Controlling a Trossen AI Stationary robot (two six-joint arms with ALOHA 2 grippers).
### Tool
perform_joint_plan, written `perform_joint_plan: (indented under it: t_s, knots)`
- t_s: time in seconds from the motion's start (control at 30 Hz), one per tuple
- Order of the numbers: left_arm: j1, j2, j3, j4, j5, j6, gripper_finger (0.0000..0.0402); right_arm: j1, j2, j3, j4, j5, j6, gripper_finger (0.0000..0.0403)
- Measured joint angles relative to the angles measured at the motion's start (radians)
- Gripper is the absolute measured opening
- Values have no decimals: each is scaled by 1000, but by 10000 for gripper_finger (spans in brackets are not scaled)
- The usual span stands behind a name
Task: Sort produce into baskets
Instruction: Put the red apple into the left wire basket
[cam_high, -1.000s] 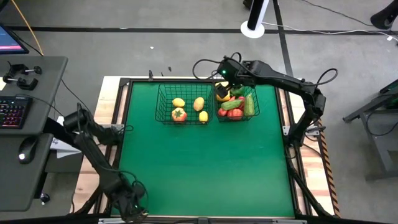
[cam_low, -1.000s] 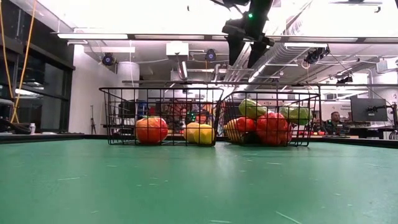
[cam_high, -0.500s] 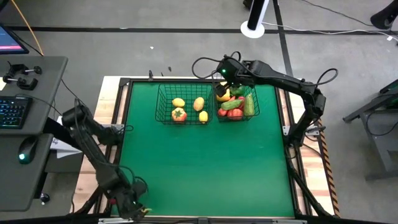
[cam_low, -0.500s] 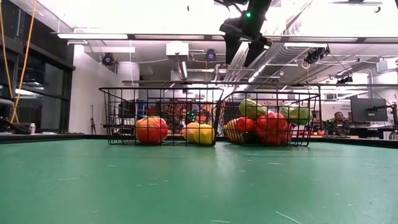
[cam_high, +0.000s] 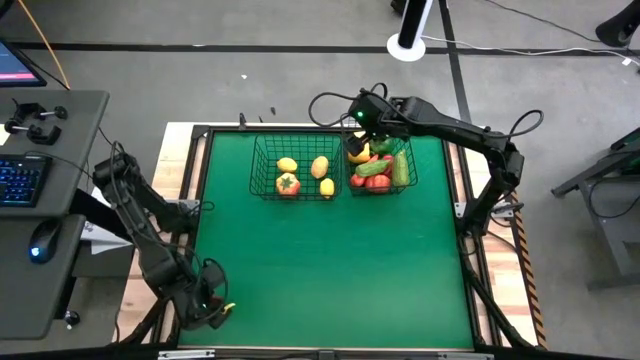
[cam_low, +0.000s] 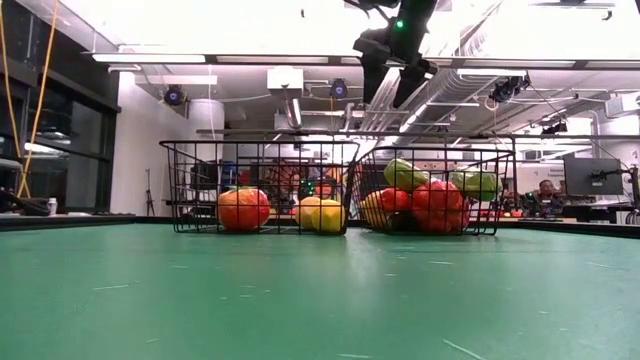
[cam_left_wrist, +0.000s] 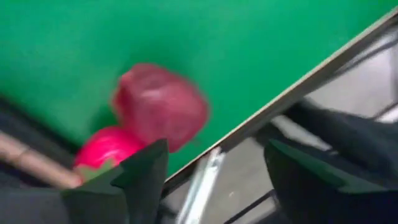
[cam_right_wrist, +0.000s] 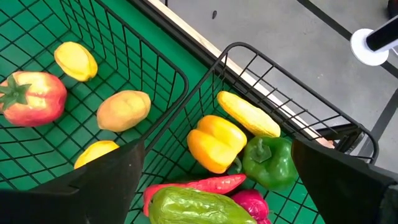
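Change over the last second is all on the left arm: the left gripper (cam_high: 205, 305) has crept along the table's (cam_high: 330, 260) left edge, away from the front-left corner and a bit toward the far edge, with the elbow swinging outward off the table. It's risen well above the table at that edge. Left wrist view is motion-blurred, but the fingers are parted with nothing between them, and two red pieces (cam_left_wrist: 161, 106) sit together just ahead on the green right by the table's rim; can't tell whether they're apples, tomatoes or peppers. Right gripper (cam_high: 362, 122) has barely shifted: it hangs above the far-left corner of the right basket (cam_high: 405, 150), jaws spread wide and empty, well clear of the pile in the low view. Both baskets sit side by side at the table's far edge, and nothing in them has moved. The left basket (cam_high: 262, 165) holds a tomato (cam_right_wrist: 31, 96), two lemons (cam_right_wrist: 76, 60) and a tan, potato-like piece (cam_right_wrist: 123, 110). The right basket holds a yellow pepper (cam_right_wrist: 214, 142), a green pepper (cam_right_wrist: 268, 163), a long yellow piece (cam_right_wrist: 249, 114), a cucumber (cam_right_wrist: 196, 206) and red items. My read: sorting is nearly done and the middle of the table carries no loose produce. The two red pieces at the left edge look like the leftovers, and the left arm appears to be lining up on them. The rim is close, so a nudge could roll one off the table.
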Motion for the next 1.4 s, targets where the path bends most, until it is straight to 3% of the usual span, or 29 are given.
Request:
perform_joint_plan:
  t_s: [0.1,0.33,0.53,0.73,1.1,1.4]
  knots:
    - [-3,9,-12,-23,63,0,294,0,0,0,0,0,0,397]
    - [6,15,-13,-67,29,-43,384,0,0,0,1,1,3,397]
    - [-7,16,-12,-55,24,-100,390,0,0,0,1,1,4,397]
    - [-5,79,-13,-88,132,-140,390,0,0,0,1,1,7,397]
    - [50,210,-13,-22,131,-44,390,0,0,0,9,5,7,397]
    - [63,297,-13,-8,252,-60,390,0,0,0,9,4,7,397]
